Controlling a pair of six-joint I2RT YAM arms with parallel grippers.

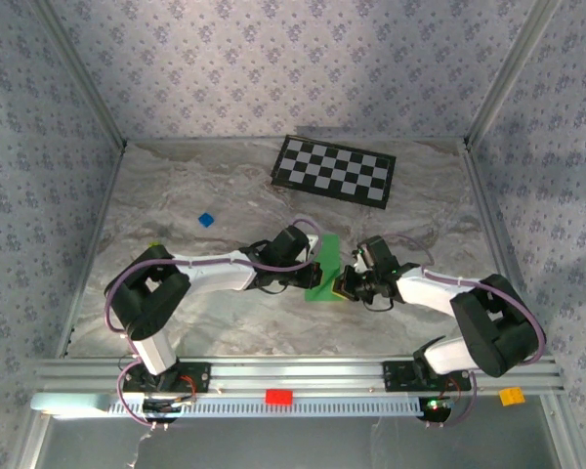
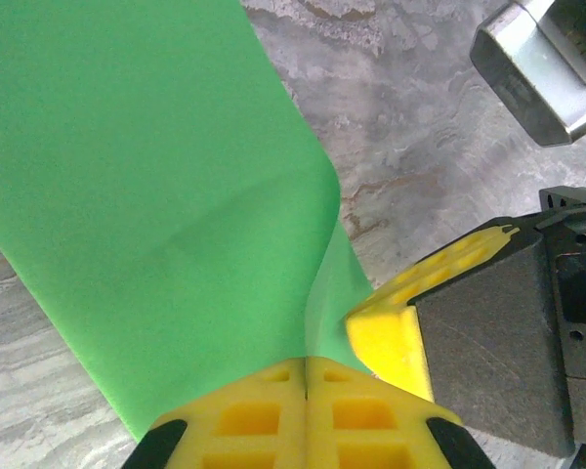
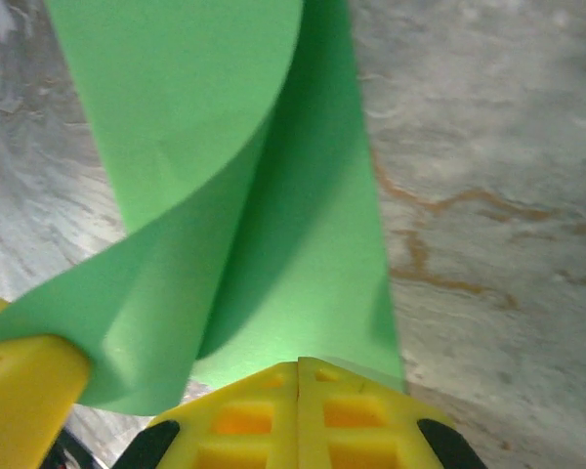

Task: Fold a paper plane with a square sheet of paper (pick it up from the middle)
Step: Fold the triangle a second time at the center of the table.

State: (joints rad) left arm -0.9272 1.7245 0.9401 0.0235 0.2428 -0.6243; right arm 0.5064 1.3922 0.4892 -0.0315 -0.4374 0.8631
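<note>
Two robot arms meet over a green sheet (image 1: 324, 262) near the middle of a marble-patterned table (image 1: 195, 195). Both pinch the paper from opposite sides.

The left arm reaches from its base at the near-left corner, elbow raised, forearm running rightward and slightly away. The left gripper (image 1: 314, 277) is pressed to the sheet's left side. Its wrist camera shows the yellow fingertips (image 2: 273, 410) closed together with the paper's lower edge caught between them. The sheet fans upward from there in a broad, smooth curve.

The right arm mirrors it from the near-right corner, elbow bent high by the table's right edge and forearm angled leftward. The right gripper (image 1: 348, 283) sits just beside the left one, also drawn tight on the sheet. In its wrist view the closed yellow fingertips (image 3: 352, 415) nip the bottom edge. The paper above them rolls loosely over itself, one flap curling across the other, with no sharp crease.

From above, the sheet reads as a narrow strip standing between the two grippers. Its near end is low by the tabletop, though whether it touches the surface cannot be told.

A black-and-white checkerboard (image 1: 334, 169) lies flat toward the far side of the table, well apart from the arms. A small blue block (image 1: 206, 219) rests left of centre. A red tag (image 1: 278, 396) and an orange one (image 1: 511, 395) sit on the front rail.
</note>
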